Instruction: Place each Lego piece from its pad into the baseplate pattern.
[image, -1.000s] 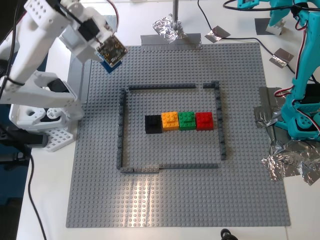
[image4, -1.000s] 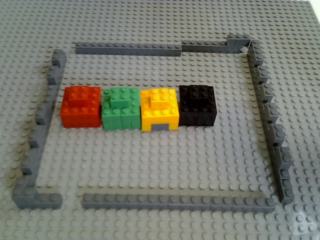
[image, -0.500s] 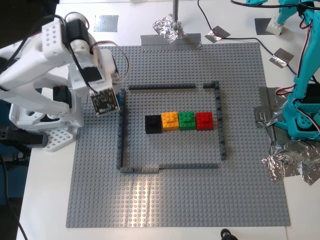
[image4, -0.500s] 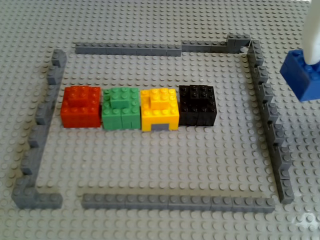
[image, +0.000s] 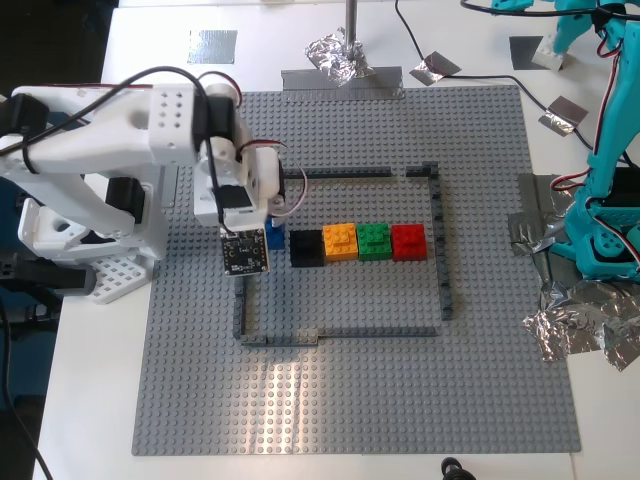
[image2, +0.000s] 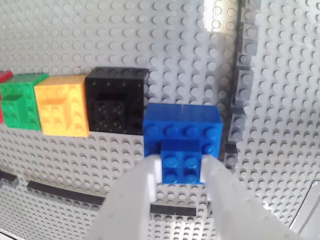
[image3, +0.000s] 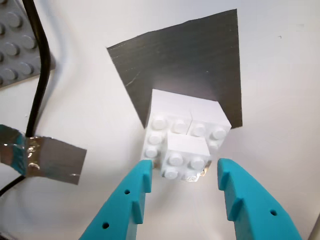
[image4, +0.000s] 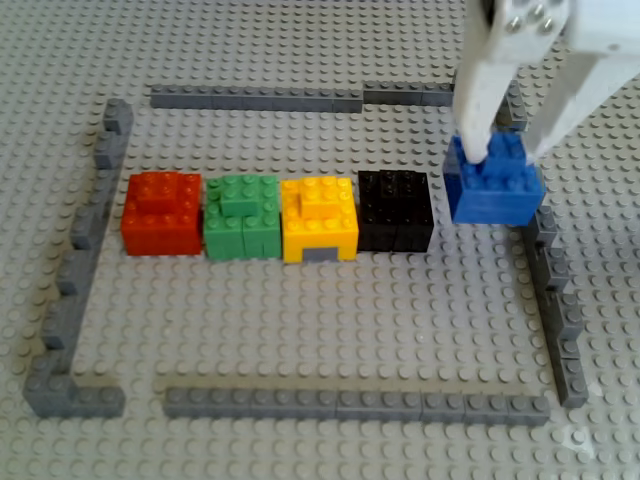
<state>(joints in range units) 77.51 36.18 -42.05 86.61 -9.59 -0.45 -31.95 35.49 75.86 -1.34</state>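
Observation:
My second gripper (image2: 181, 167), on the white arm, is shut on the blue Lego piece (image2: 182, 140), gripping its raised top block. The blue piece (image4: 495, 188) sits low at the baseplate (image: 350, 400), inside the dark-grey outline (image: 340, 173), just beside the black brick (image4: 396, 208) that ends the coloured row. Whether it is pressed onto the studs I cannot tell. My first gripper (image3: 182, 172), teal, stands open with a finger on each side of the white Lego piece (image3: 185, 142), which rests on the dark grey pad (image3: 185, 65). The silvery pad (image: 212, 45) lies bare.
Orange (image: 339, 241), green (image: 374, 241) and red (image: 408, 241) bricks continue the row. Crumpled foil lumps sit at the plate's far edge (image: 338, 50) and by the teal arm's base (image: 580, 325). A black cable (image3: 40, 75) runs near the white piece.
The second gripper carried the blue piece from outside the outline on the exterior view's left into the frame and down beside the black brick. The teal arm hardly moved.

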